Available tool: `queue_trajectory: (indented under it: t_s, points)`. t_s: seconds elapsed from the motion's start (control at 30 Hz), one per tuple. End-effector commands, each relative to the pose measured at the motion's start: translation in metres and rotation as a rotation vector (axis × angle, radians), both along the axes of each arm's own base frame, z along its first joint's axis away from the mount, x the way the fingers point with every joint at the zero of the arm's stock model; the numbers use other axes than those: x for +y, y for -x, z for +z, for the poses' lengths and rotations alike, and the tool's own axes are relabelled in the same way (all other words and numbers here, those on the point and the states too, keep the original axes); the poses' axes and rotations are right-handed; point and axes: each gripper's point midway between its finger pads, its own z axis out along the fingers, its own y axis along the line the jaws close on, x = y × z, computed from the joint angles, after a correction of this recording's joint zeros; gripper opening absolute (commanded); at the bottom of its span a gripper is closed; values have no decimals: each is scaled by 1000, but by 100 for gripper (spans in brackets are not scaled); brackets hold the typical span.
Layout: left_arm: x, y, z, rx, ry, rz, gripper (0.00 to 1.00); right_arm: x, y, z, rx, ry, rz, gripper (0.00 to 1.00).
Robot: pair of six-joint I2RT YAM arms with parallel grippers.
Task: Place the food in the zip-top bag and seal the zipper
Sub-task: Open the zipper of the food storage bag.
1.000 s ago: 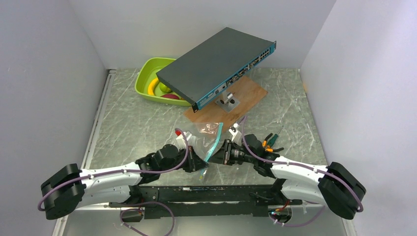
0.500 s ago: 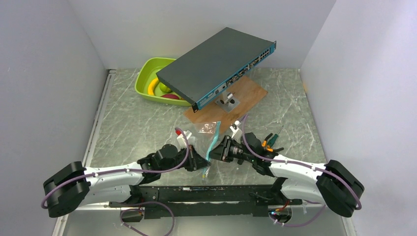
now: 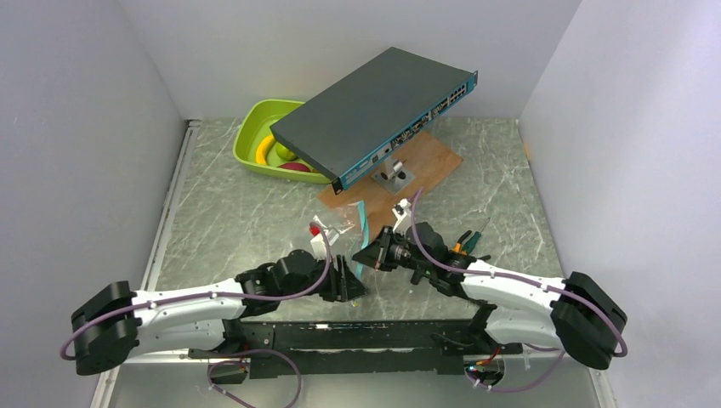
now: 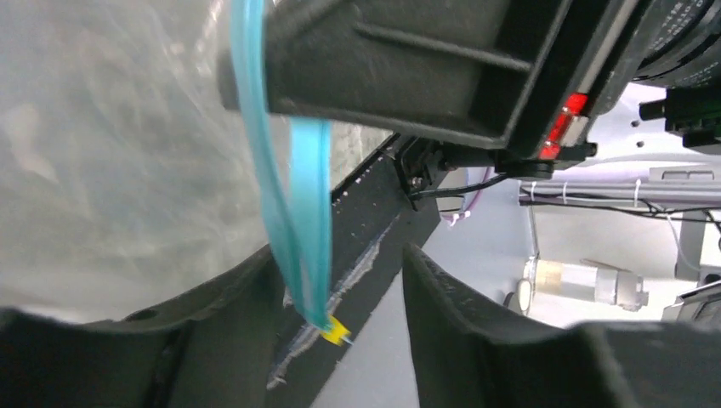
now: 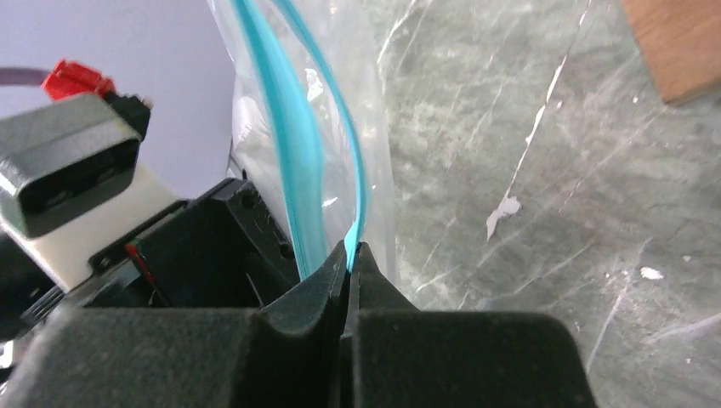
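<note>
Teal zipper, apparently in right gripper

Teal zipper, my black right pincer
Around the zipper the bag is clear; behind it, grey table veined white.

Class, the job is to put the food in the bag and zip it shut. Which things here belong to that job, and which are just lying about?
Job:
- bag
- zipper
- food, in the tray

Lying about:
- tray, which only holds the food
- network switch
- wooden board
- small tools
</note>
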Motion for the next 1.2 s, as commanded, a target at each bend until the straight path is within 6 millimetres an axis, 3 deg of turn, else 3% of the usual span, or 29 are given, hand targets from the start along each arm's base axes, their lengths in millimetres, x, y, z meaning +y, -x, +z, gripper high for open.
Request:
queue_trajectory:
  t_s: [0.0, 0.13, 0.43, 0.57, 0.67, 0.9, 1.0, 1.17]
  points:
    - [13, -4, 20, -98, -176, 47, 63, -4, -16, 31, -131, 36, -54, 0]
    - [24, -12, 43, -163, -292, 117, 66, -4, -9, 35, -153, 71, -33, 0]
    - [37, -35, 64, -242, -497, 268, 51, 0, -1, 55, -203, 106, -3, 0]
    - [40, -33, 66, -267, -568, 273, 67, -2, 1, 63, -223, 108, 5, 0]
    - [38, -33, 67, -291, -564, 262, 74, -2, 4, 66, -255, 103, 35, 0]
    - [41, -46, 95, -346, -480, 345, 55, 3, 15, 70, -256, 101, 98, 0]
    - [42, -48, 95, -332, -449, 381, 55, 5, 17, 78, -266, 92, 107, 0]
    - [39, -52, 98, -341, -388, 409, 56, 7, 22, 73, -247, 116, 133, 0]
